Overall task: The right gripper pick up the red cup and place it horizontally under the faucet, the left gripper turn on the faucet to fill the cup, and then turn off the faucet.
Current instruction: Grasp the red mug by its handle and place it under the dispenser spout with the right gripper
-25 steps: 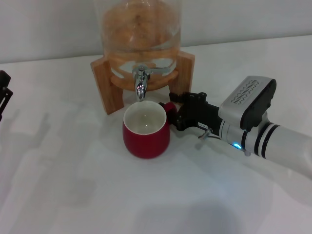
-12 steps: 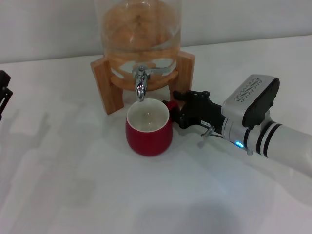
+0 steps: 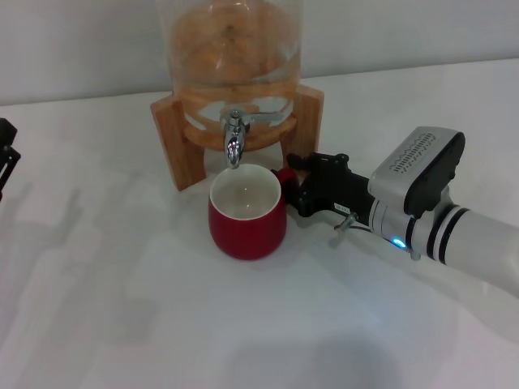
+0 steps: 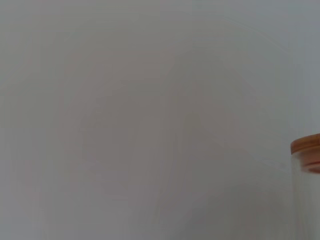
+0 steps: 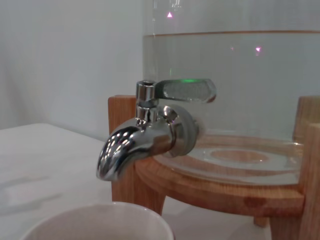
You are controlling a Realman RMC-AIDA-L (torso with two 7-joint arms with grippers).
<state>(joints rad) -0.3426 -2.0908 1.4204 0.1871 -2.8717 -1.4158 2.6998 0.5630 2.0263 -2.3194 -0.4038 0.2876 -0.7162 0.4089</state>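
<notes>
Right gripper: I am loosening it around the handle of the red cup, and the mug stands upright just ahead of the fingertips.
Cup position: its mouth sits right below the faucet spout, placed to catch the stream.
Cup contents: white inside, looks empty to me.
Glass dispenser: behind the claw's reach on a wooden stand, holding clear liquid.
Left gripper: parked far across from the claw; I cannot tell its fingers.
</notes>
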